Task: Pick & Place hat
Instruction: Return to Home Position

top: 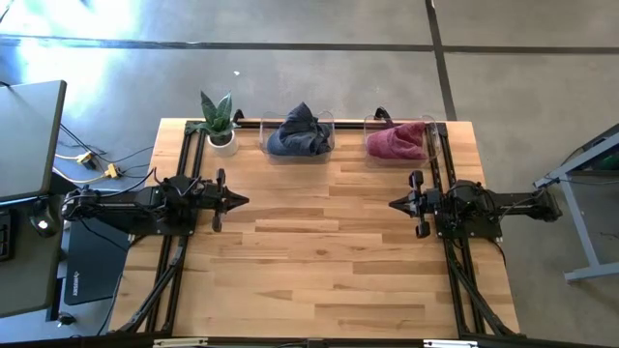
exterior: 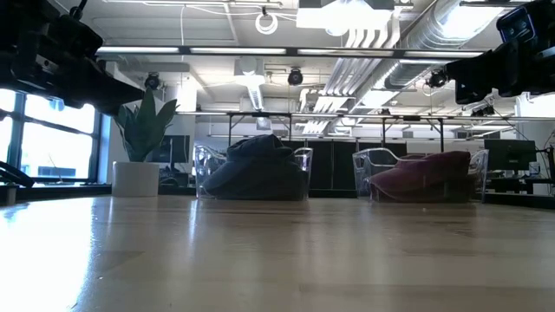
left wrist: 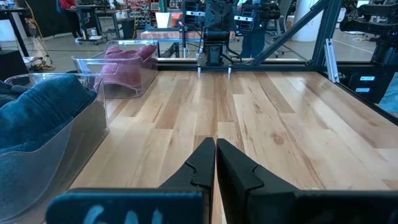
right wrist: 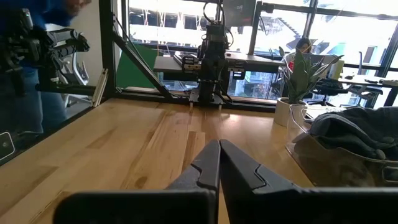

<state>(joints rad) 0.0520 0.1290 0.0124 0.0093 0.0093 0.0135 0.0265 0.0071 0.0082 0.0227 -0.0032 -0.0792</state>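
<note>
1. Two see-through plastic bins stand side by side at the far edge of the table [top: 319,271]. They are thin-walled tubs with rounded corners.
2. The right bin [top: 440,133] holds the red cap [top: 398,141], a soft, crumpled heap of dull red cloth that sags against the bin's walls.
3. The left bin [top: 330,124] holds a dark blue cloth heap [top: 298,133], folded and rising above the rim.
4. The table top is made of pale wooden planks laid lengthwise. It is smooth, with a sheen in the low view, and black metal rails run along both sides.
5. A plant [top: 219,114] with stiff, pointed green leaves sits in a small white pot [top: 223,141] at the far left corner, just beside the left bin.
6. The left gripper [top: 240,201] hovers at the left side of the table and points inward. Its dark, wedge-shaped jaws are pressed together tip to tip and hold nothing.
7. The right gripper [top: 395,204] faces it from the right side, well apart. Its jaws are likewise closed on nothing.
8. The red cap lies inside the right bin, near the right gripper but toward the far edge, not touching its jaws. It is well apart from the left gripper.
9. Beyond the table, in the right wrist view, a person in blue [right wrist: 31,68] stands at the side.
</note>
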